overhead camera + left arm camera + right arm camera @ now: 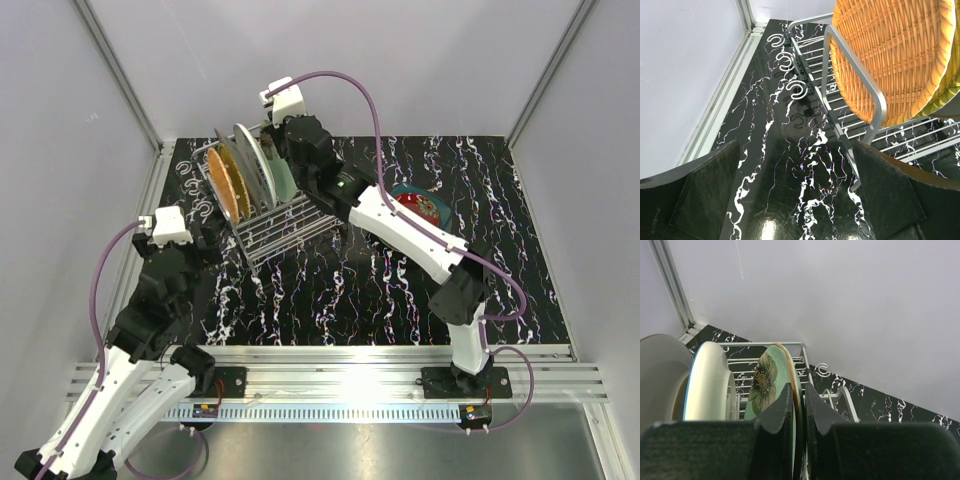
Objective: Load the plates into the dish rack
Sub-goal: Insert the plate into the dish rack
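The silver wire dish rack [290, 228] stands at the back left of the table. Several plates stand upright in it: an orange woven one [222, 180], a grey one [250, 165] and a pale green one [283, 178]. My right gripper [290, 150] reaches over the rack from the right and is shut on the rim of the pale green flower plate [765, 385], whose edge runs between the two fingers. My left gripper [205, 235] hovers high beside the rack's left end, open and holding nothing. Its view shows the orange plate [890, 50] behind the rack's rail [875, 95].
A red patterned plate [415, 207] lies on a dark teal one [432, 192] at the right of the table. White hooks [790, 62] hang off the rack's left side. Grey walls and metal frame posts close in the back and sides.
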Controlling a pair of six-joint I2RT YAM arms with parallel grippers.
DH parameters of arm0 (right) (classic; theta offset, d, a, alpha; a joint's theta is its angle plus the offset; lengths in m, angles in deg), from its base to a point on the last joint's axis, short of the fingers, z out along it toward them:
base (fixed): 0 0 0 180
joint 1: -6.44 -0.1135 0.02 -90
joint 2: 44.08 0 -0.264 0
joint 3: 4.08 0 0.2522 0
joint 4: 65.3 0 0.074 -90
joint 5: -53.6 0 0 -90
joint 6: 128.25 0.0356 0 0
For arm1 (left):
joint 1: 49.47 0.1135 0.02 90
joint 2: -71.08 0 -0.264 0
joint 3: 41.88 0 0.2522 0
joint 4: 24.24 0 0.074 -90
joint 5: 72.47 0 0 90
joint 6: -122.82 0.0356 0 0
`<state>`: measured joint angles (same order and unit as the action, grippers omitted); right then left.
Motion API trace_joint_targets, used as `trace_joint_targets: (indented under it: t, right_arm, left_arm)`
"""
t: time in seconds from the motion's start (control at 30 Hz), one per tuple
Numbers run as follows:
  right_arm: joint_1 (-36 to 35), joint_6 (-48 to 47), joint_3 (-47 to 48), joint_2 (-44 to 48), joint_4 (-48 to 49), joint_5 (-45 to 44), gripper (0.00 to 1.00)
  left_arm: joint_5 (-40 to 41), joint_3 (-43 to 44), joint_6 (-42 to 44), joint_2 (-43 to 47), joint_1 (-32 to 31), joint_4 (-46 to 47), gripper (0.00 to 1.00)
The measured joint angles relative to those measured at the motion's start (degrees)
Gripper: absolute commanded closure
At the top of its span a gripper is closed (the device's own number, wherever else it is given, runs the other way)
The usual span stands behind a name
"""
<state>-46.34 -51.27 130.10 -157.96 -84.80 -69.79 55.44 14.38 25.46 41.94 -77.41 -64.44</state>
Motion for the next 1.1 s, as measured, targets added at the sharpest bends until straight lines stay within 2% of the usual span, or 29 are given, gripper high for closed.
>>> trace_joint_targets:
  t: [0.4, 0.7, 1.1]
  right_arm:
    - [0.61, -0.28, -1.77, -0.15, 3.58, 0.44, 0.92]
    - [0.83, -1.40, -7.39, 1.46, 10.78, 0.15, 0.83]
    - [0.17, -5.90, -10.99, 2.62, 15.10, 1.36, 0.83]
  left_arm:
    - [-0.22, 0.00, 0.00, -0.22, 0.00, 0.00, 0.01]
    - [-0.26, 0.00, 0.00, -0.22, 0.00, 0.00, 0.01]
    - [-0.46, 0.00, 0.00, -0.24, 0.00, 0.00, 0.01]
